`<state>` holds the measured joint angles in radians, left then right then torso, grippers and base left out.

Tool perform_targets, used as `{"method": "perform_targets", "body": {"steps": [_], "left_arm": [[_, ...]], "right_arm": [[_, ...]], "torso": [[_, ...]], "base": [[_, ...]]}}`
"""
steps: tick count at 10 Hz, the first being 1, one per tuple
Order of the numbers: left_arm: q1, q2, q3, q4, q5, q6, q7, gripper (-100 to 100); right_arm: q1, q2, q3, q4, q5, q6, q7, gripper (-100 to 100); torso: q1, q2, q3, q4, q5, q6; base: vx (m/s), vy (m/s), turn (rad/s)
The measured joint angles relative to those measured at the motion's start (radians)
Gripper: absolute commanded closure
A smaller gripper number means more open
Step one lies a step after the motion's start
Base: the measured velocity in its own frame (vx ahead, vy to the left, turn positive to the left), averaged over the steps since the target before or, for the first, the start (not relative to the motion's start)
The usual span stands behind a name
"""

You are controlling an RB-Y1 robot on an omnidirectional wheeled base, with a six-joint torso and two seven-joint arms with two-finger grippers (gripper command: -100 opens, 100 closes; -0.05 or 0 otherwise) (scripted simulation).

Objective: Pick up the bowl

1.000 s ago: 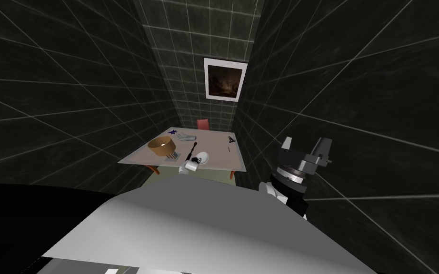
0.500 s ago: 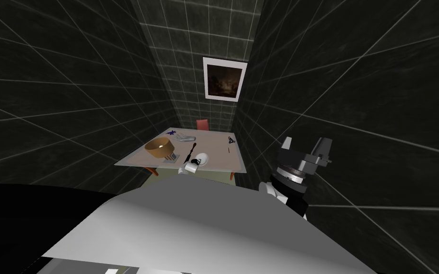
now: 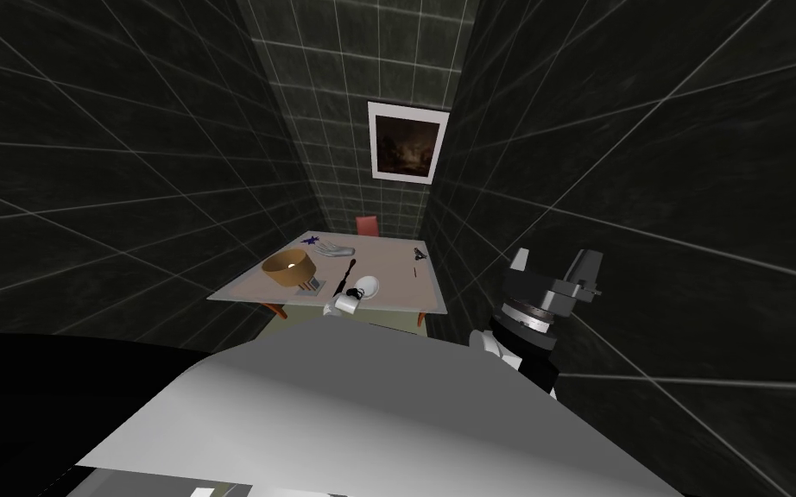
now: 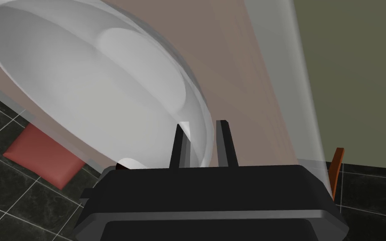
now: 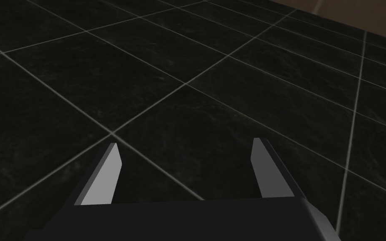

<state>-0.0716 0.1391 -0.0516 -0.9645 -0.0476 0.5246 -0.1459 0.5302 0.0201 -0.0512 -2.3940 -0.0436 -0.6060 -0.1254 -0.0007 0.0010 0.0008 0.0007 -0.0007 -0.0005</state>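
Left hand [image 4: 202,124] seemingly on bowl [image 4: 104,83] rim

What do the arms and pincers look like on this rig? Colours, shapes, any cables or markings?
Left pincer: black box, two thin dark-grey blade fingers with lighter faces. Right pincer: same black box, light grey tapered blades. Right arm: white link, black joint, grey wrist ring. No cables or markings visible.

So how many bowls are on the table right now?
2. One white bowl at the table's near edge, its rim between the left gripper's fingers. One deeper tan bowl to its left, slightly farther back. None looks hidden.
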Motion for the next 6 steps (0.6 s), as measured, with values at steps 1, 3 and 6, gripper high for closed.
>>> {"method": "perform_targets", "body": {"steps": [1,3,6], "left_arm": [[0.000,0.000,0.000,0.000,0.000,0.000,0.000,100],[0.003,0.001,-0.003,-0.044,0.004,0.037,-0.005,100],[0.002,0.001,-0.005,-0.079,0.007,0.077,-0.009,0]], "right_arm": [[0.000,0.000,0.000,0.000,0.000,0.000,0.000,0],[0.000,0.000,0.000,0.000,0.000,0.000,0.000,0],[0.000,0.000,0.000,0.000,0.000,0.000,0.000,0]], "torso": [[0.000,0.000,0.000,0.000,0.000,0.000],[-0.001,0.005,0.003,0.001,-0.001,0.000],[-0.001,0.004,0.003,0.002,-0.001,0.000]], "base": [[-0.042,-0.007,0.018],[-0.065,-0.001,0.019],[-0.025,0.001,0.003]]}}
